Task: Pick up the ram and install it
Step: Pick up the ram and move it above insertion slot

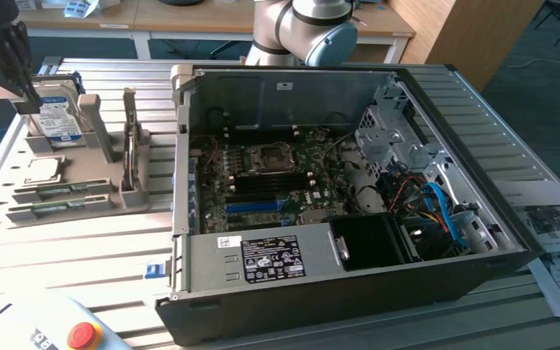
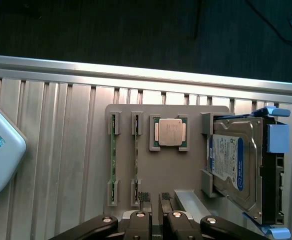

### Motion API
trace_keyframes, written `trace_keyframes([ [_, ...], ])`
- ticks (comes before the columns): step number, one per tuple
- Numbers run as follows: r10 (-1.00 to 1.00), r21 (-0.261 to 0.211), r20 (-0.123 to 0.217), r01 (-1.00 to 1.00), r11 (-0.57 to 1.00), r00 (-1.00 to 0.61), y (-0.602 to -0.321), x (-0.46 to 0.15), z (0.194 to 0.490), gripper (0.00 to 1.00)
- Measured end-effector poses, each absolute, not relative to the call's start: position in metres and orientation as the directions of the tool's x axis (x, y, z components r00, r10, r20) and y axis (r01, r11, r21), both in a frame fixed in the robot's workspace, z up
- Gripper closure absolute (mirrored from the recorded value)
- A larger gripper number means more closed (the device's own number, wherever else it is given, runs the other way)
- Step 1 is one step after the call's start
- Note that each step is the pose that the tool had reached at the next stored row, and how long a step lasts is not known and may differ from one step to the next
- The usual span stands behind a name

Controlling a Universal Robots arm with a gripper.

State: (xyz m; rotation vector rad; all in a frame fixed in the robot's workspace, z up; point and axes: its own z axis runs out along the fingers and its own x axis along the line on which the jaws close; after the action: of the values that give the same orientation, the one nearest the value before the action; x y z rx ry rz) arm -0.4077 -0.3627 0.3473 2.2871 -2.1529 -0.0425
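The black metal gripper [image 2: 154, 197] hangs over the flat grey plastic tray [image 2: 180, 172], its fingers a little apart with nothing in them, near two long thin green ram sticks [image 2: 113, 160] lying side by side in the tray's slots.

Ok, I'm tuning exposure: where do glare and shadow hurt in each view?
Exterior view: the table slats look washed out by bright light, while the computer case is dim inside. Wrist view: lighting is even, the processor lid shines mildly, the ram sticks are readable, the floor beyond is dark.
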Motion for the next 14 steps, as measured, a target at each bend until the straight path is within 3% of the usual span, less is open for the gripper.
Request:
trace_keyframes([
  [1, -0.998, 0.019, -0.019, -0.998, -0.060, 0.060, -0.3627, -0.4077, 0.3473, 0.76],
  [14, -0.998, 0.019, -0.019, -0.998, -0.061, 0.060, -0.3627, -0.4077, 0.3473, 0.76],
])
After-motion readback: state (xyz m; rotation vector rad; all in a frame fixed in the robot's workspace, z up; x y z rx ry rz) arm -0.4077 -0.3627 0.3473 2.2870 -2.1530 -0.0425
